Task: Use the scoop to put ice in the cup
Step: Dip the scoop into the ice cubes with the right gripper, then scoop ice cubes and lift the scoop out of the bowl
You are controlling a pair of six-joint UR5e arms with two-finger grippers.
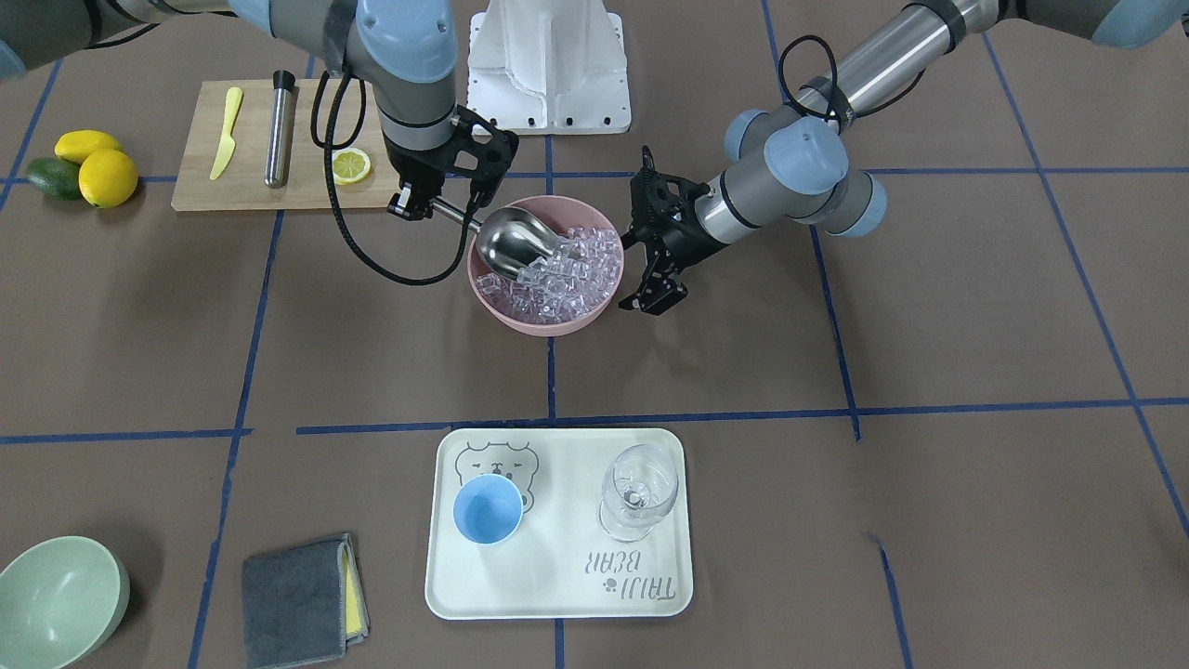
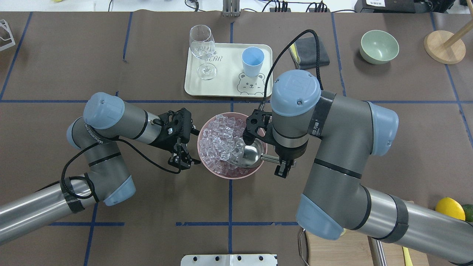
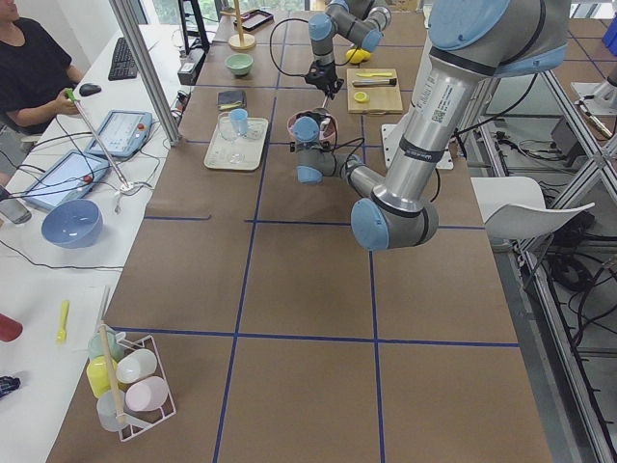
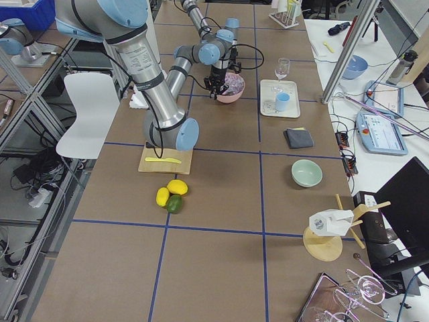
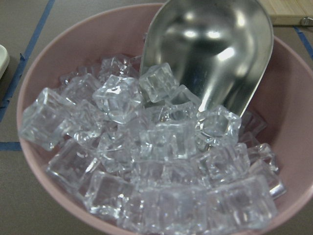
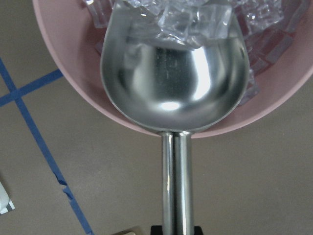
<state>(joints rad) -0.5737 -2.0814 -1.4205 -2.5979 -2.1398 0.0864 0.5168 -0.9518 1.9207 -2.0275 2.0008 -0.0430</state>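
Glassy clear ice (image 5: 161, 147) heaps against the shiny steel scoop (image 5: 215, 49).

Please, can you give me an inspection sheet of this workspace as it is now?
Surface: brown table, blue tape grid.
Job's things: ice in pink bowl; scoop in the ice; cup empty, on tray.
Clutter: glass, green bowl, cloth, board, lemons.
End effectors: right end effector shut on scoop handle; left end effector open, beside pink bowl.
Cables: black cable looped at each wrist.
Surroundings: person seated at side desk.
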